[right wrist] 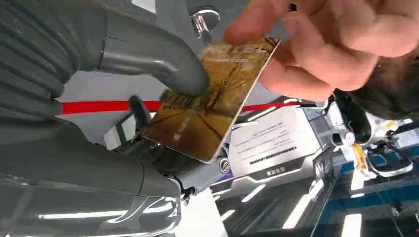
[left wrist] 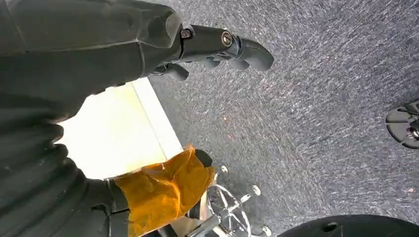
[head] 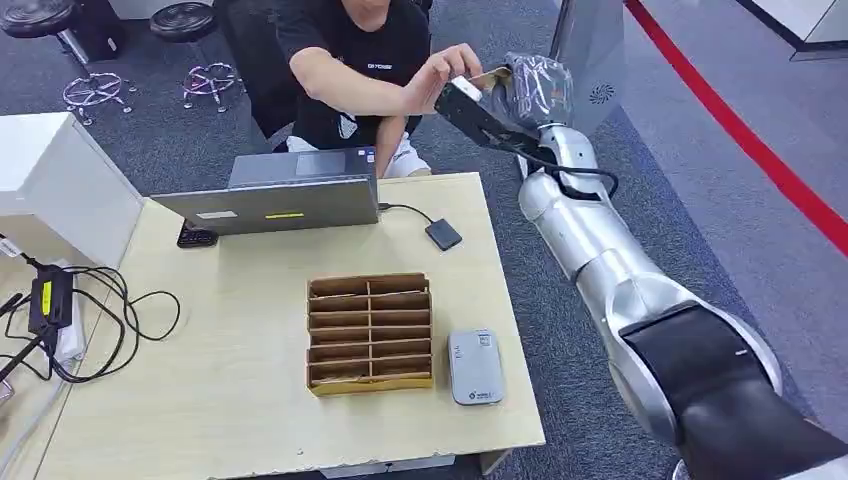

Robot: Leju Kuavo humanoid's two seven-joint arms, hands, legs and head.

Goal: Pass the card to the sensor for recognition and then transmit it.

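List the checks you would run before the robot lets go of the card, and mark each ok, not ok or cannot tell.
1. Right hand grips the card: ok.
2. Person's hand has fingers on the card: ok.
3. Person's grip firm enough to take it: cannot tell.
4. Card already read by the sensor on the table: cannot tell.
5. Left hand clear of the handover: ok.

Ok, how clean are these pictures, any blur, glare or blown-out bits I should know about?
Head view: evenly lit and sharp, the table easy to read. Left wrist view: the pale tabletop is blown out to near white, and the carpet is sharp. Right wrist view: the person's hand and the near end of the card are soft, and the ceiling lights make bright streaks.
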